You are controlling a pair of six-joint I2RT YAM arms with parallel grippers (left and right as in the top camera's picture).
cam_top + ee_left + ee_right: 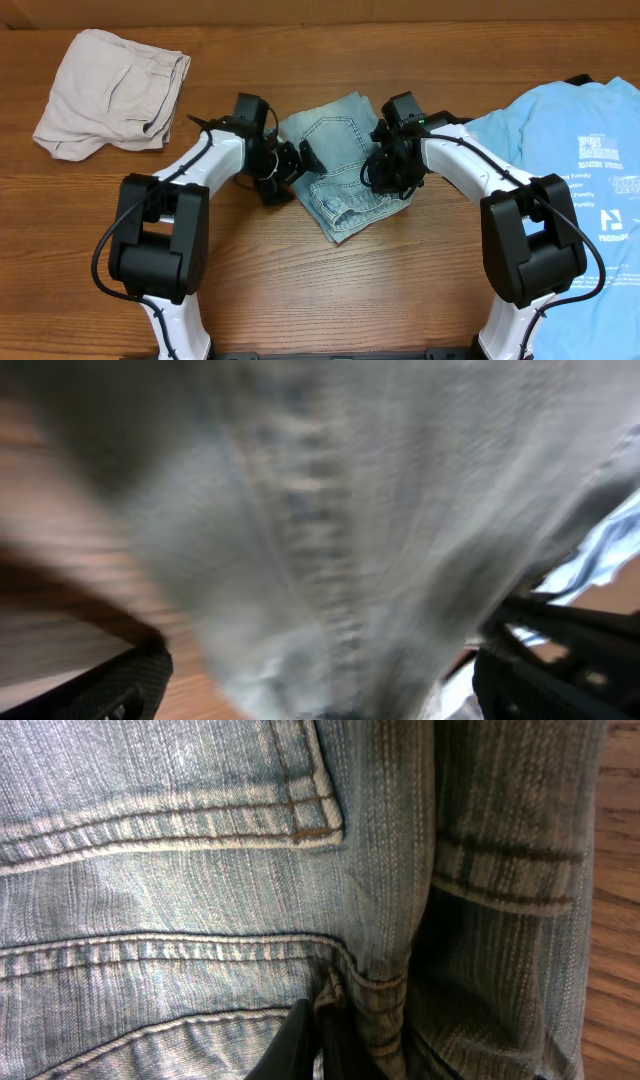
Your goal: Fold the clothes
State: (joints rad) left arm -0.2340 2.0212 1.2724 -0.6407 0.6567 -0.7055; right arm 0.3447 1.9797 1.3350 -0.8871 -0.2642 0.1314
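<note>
1. Crumpled beige trousers (110, 90) lie far left on the tabletop (300, 300).
2. The left gripper (288, 165) – jaws apart – is at the folded light-wash jeans (340, 150), centre.
3. The right gripper (385, 172) has its jaws clamped on the denim.
4. A sky-blue T-shirt (570, 150) lies far right.

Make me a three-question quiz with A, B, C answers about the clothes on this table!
1. Where do the crumpled beige trousers lie?
A. far left of the brown wooden table
B. between the arms
C. at the near right edge
2. What colour is the white-printed T-shirt?
A. red
B. sky blue
C. green
3. How are the light-wash blue denim jeans?
A. spread out full length
B. hanging off the edge
C. folded in a small bundle

Answers:
1 A, they sit at the far-left corner.
2 B, its cloth is pale blue.
3 C, they lie doubled over between both arms.
</note>
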